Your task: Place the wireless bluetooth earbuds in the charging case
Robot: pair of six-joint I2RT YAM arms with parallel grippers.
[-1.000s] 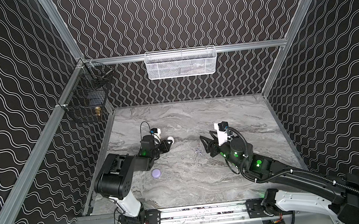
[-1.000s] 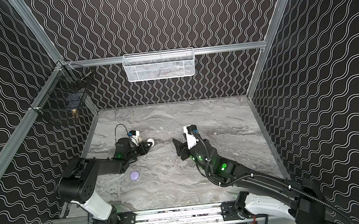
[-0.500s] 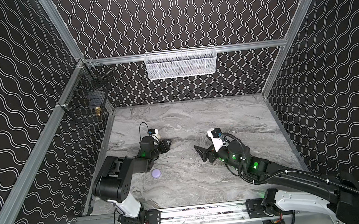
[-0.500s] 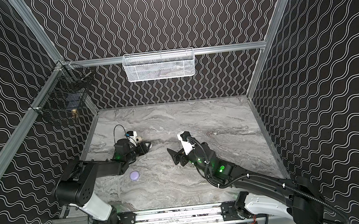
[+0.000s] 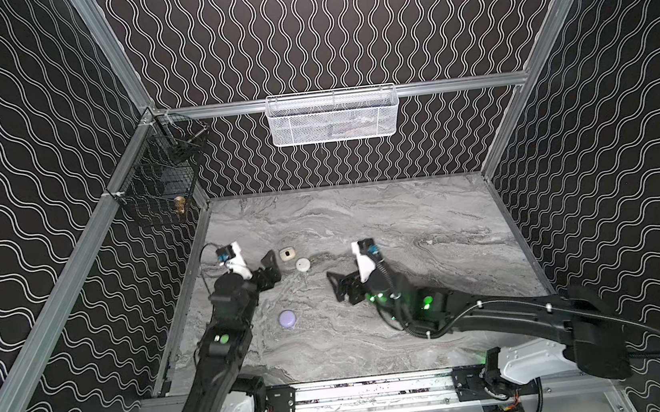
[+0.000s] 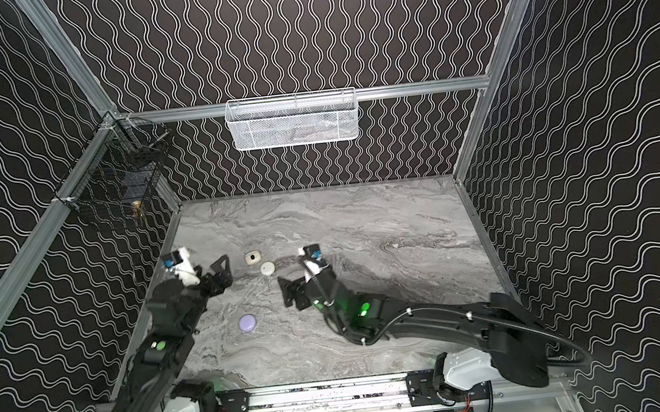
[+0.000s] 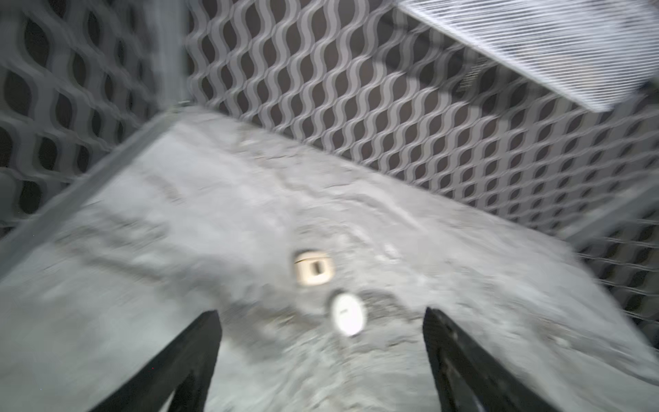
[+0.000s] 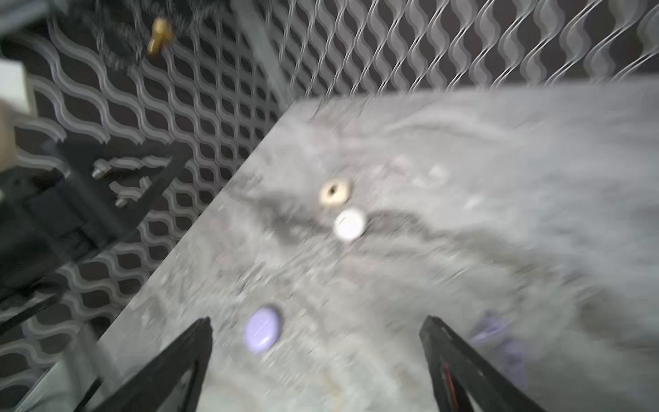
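Note:
Three shut charging cases lie on the marble table (image 5: 405, 224). A cream case (image 5: 287, 254) (image 7: 313, 267) and a round white case (image 5: 303, 264) (image 7: 348, 314) sit side by side. A lilac case (image 5: 287, 318) (image 8: 263, 330) lies nearer the front. My left gripper (image 5: 274, 268) (image 7: 321, 312) is open and empty, just left of the cream and white cases. My right gripper (image 5: 333, 287) (image 8: 316, 318) is open and empty, to their right. No earbuds show clearly; a lilac smear (image 8: 494, 330) by one right finger is too blurred to name.
A white mesh basket (image 5: 333, 117) hangs on the back wall. A black wire basket (image 5: 159, 183) with a brass piece hangs at the back left corner. Patterned walls close in the table on three sides, and a metal rail (image 5: 373, 390) runs along the front.
My left gripper has opened and drawn back, leaving the white case on the table beside the cream one. My right gripper has opened wider and swung left and lower.

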